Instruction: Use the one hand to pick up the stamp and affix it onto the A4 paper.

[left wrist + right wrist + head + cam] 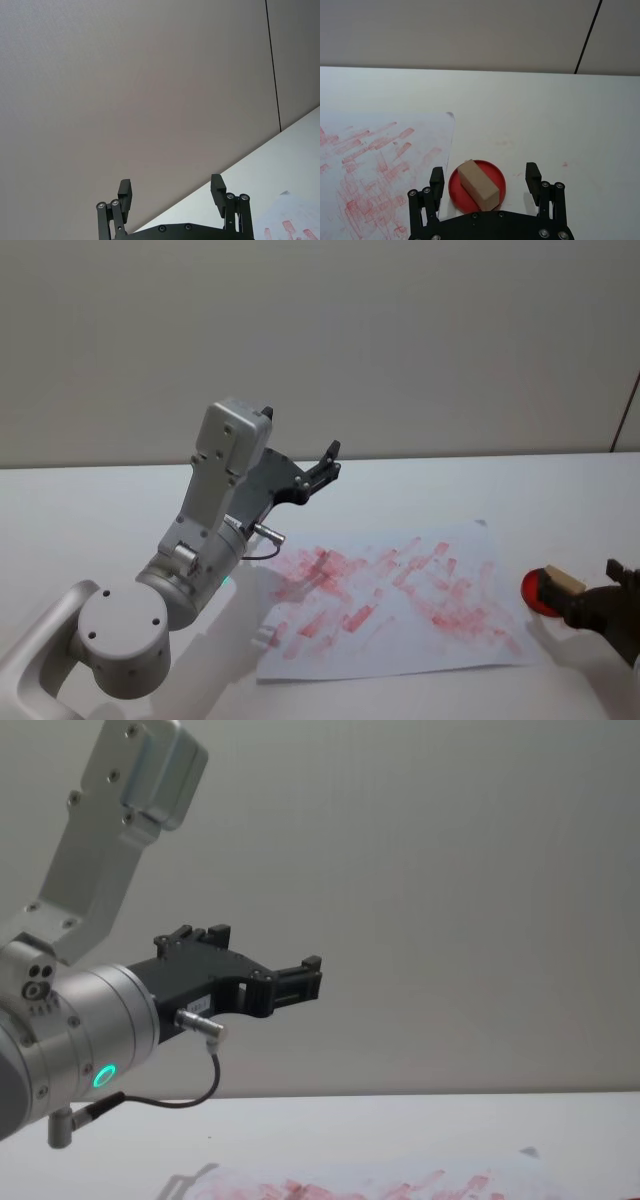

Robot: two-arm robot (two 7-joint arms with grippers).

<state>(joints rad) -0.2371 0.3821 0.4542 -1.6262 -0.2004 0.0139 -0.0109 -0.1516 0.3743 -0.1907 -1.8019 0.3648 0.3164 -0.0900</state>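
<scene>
A plain white desk (100,520) ran back to a bare grey-beige wall (400,340), which carried one thin dark seam (587,35). The paper (400,610) lay flat and slightly askew on the desk, a white sheet smeared over most of its face with red and pink ink bars. Just off the paper's right edge, near its front right corner, sat a round red ink pad (496,175). The stamp (477,186), a pale wooden block, lay flat on top of this pad. Its long axis ran slantwise across the pad, the farther end angled toward the paper and the nearer end toward the robot. The right hand (485,175), black with short blocky fingers, was low over the desk on the same side of the paper. Its fingers were spread wide apart, one on either side of the pad, and touched neither the pad nor the stamp. The left hand (170,186) was held well up in the air above the paper's left part, pointing toward the wall, fingers parted and holding nothing. A green light ring (103,1075) glowed on the silver wrist behind it. A small pale label (203,1003) on that hand's black body was too small to read.
</scene>
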